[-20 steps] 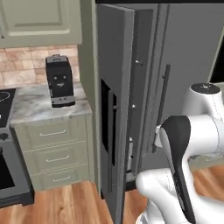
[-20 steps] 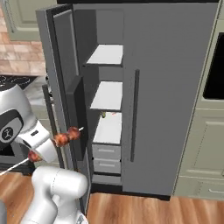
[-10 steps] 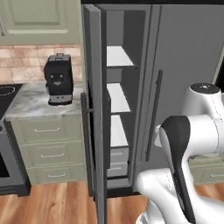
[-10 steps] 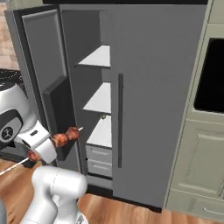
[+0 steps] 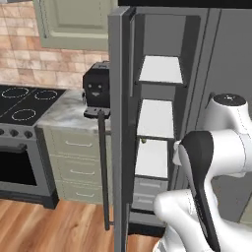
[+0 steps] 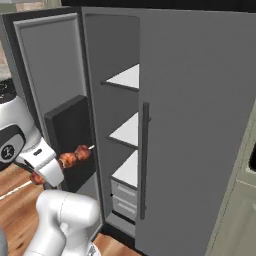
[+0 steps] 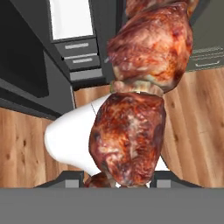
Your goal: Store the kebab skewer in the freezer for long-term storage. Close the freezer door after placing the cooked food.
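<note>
The kebab skewer [image 6: 75,156] is a thin pale stick with reddish-brown meat chunks. My gripper [image 6: 50,167] is shut on it, low at the left, in front of the open freezer door [image 6: 50,75]. In the hand view the meat chunks [image 7: 131,131] loom large just past my gripper [image 7: 120,181]. The freezer [image 6: 120,100] stands open, dark grey inside, with white shelves [image 6: 126,132] and grey drawers [image 6: 122,197]. From the left base view the freezer door [image 5: 118,123] is seen edge-on, its bar handle [image 5: 103,167] facing left and the shelves [image 5: 156,118] behind it.
The fridge's plain grey right door [image 6: 200,125] is closed, with its vertical handle [image 6: 145,160]. A black coffee machine [image 5: 96,91] sits on the marble counter [image 5: 64,115] left of the freezer door, beside a stove [image 5: 19,103]. Wooden floor [image 5: 59,226] lies below.
Both base views have shifted as the base moved; the fridge now looks larger and nearer, and the freezer's inside shows more. The skewer stays in my shut gripper.
</note>
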